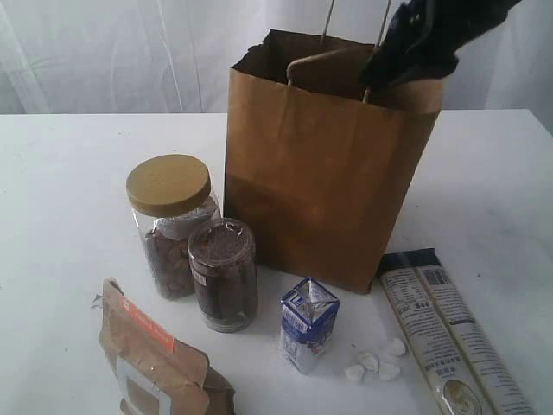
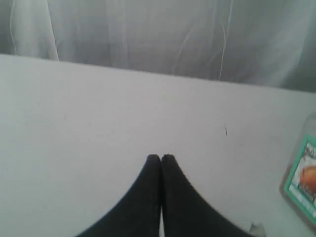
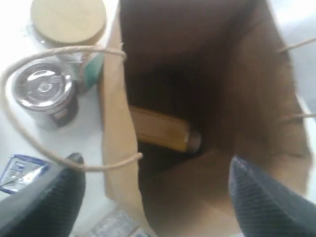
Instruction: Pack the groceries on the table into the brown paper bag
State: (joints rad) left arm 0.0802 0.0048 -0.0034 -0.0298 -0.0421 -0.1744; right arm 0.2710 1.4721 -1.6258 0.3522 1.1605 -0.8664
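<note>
The brown paper bag (image 1: 328,190) stands open in the middle of the table (image 1: 69,173). My right gripper (image 1: 406,52) hangs over the bag's mouth, open (image 3: 155,160) and empty. A yellow bottle (image 3: 160,129) lies on the bag's floor. In front of the bag stand the clear jar with a tan lid (image 1: 170,220), the smaller dark-filled jar (image 1: 223,272) and the blue-white carton (image 1: 308,324). The kraft pouch (image 1: 155,363) and the long printed packet (image 1: 449,337) lie near the front edge. My left gripper (image 2: 161,157) is shut with nothing in it, over bare tabletop.
A few small white bits (image 1: 376,363) lie between the carton and the packet. One cord handle (image 3: 29,69) loops outward over the jars, crossing one right fingertip (image 3: 54,197). A green-labelled clear container (image 2: 303,182) sits at the edge of the left wrist view. White curtain behind.
</note>
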